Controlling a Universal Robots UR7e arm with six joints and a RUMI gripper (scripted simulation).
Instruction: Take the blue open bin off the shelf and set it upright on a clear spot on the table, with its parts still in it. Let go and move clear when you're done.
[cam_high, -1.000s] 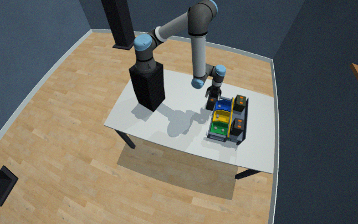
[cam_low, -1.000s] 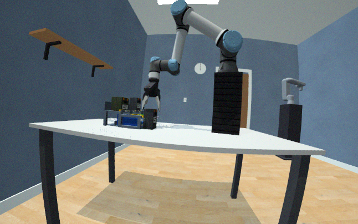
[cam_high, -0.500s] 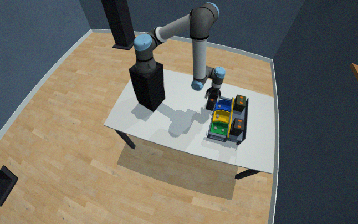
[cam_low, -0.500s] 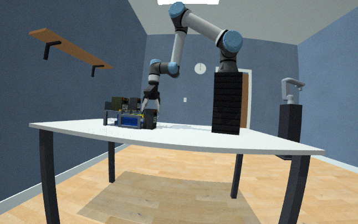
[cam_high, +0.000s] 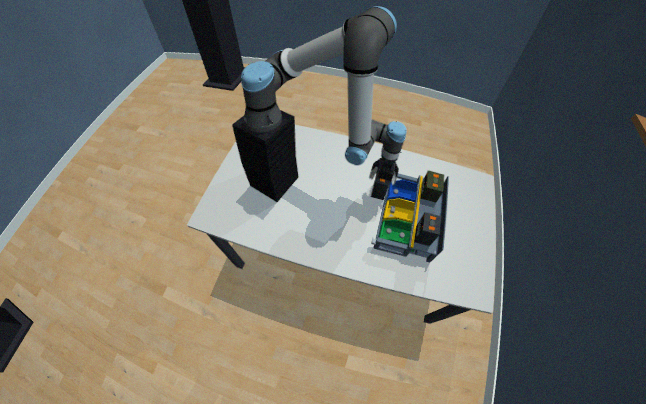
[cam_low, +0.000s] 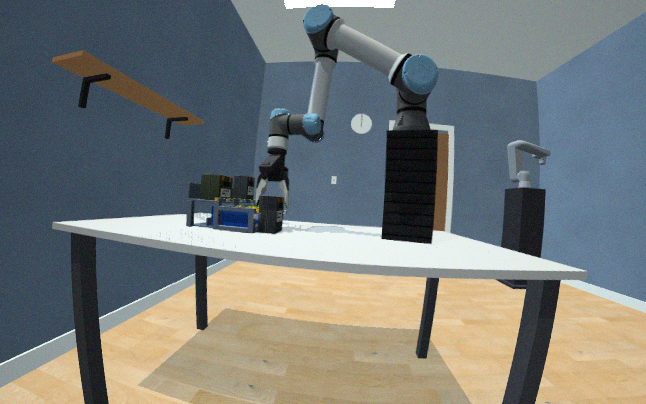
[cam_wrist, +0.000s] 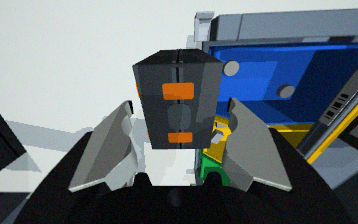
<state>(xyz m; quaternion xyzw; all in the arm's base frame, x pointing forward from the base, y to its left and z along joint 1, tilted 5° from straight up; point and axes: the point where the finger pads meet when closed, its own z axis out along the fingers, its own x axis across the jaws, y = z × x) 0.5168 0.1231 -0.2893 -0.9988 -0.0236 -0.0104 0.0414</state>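
Note:
The blue open bin (cam_high: 404, 189) sits at the far end of a small grey shelf rack (cam_high: 412, 215) on the table, with small grey parts in it. It also shows in the exterior view (cam_low: 235, 217) and in the wrist view (cam_wrist: 280, 85). A dark box with orange marks (cam_high: 380, 188) stands upright on the table right beside the rack's blue end. My gripper (cam_high: 384, 176) is open and points down over this box. In the wrist view the box (cam_wrist: 177, 105) lies between the fingers with a gap on each side.
A yellow bin (cam_high: 400, 209) and a green bin (cam_high: 396, 231) sit in the same rack row. Two dark boxes (cam_high: 433, 184) (cam_high: 430, 225) stand on the rack's other side. The arm's black pedestal (cam_high: 265, 150) stands on the table's left part.

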